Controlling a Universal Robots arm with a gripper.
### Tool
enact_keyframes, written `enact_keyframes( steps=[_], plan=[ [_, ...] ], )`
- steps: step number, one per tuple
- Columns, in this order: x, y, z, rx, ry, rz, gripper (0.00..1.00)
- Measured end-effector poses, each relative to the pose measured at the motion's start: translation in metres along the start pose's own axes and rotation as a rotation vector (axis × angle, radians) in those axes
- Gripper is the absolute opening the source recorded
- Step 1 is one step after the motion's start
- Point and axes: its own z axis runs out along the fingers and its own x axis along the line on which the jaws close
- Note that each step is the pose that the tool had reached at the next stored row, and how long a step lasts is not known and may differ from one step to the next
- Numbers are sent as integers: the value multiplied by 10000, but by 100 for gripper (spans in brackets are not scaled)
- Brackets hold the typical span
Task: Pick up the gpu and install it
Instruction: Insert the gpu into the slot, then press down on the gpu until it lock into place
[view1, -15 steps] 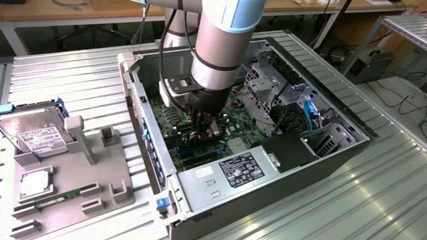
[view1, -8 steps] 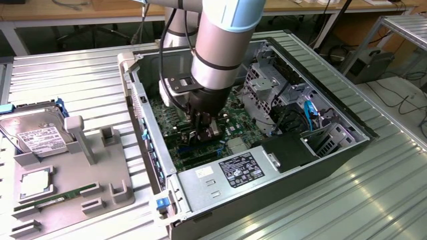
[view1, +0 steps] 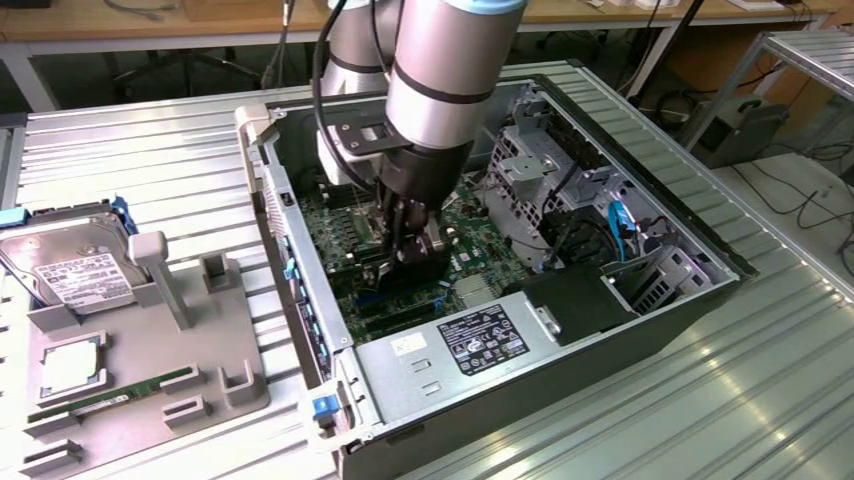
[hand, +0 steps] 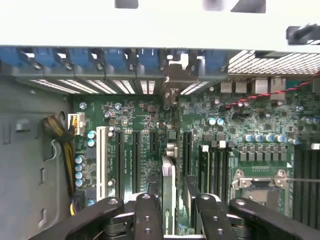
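One arm reaches down into the open computer case (view1: 574, 110) in the exterior view, its gripper (view1: 407, 262) low over the green motherboard (view1: 350, 225) and part open around the gpu (view1: 422, 262), a dark card standing on edge at the board, near the middle of the case. On the exterior view's left, outside the case, a grey holder tray (view1: 147, 385) carries a silver hard drive (view1: 80, 268) at its far end, a cpu (view1: 67, 368) nearer, and a green memory stick (view1: 114, 392) beside that. A power supply with a label (view1: 483, 340) sits at the near end of the case. In the wrist view, the two black fingers (hand: 148, 216) stand apart on either side of the gpu (hand: 169, 195), seen edge-on as a thin upright card between them, its metal bracket (hand: 176, 75) reaching toward the row of slot covers (hand: 125, 86) at the case's rear wall. The card stands among the long black expansion slots (hand: 135, 160); whether it touches one I cannot tell. The cpu socket (hand: 260, 182) lies off to one side.
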Motion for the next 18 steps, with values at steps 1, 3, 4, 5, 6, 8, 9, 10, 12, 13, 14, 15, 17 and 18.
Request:
enact_keyframes(
  steps=[1,3,4,5,6,8,9,10,12,13,14,15,17,18],
  plan=[
    [-3,1,-2,0,0,1,33],
    [-21,6,-3,0,1,0,19],
    [-30,15,-2,1,1,-1,13],
    [-38,24,-1,6,2,-2,11],
    [-47,38,3,17,2,-5,11],
    [-67,67,31,64,4,-14,11],
    [-80,70,52,87,5,-24,11],
    [-92,69,71,100,5,-38,11],
    [-103,66,101,104,13,-87,11],
    [-105,66,109,102,17,-101,11],
    [-107,66,122,99,25,-131,11],
    [-107,66,127,98,32,-149,11],
    [-107,66,131,96,42,-175,11],
    [-107,67,133,97,45,-197,11]
  ],
)
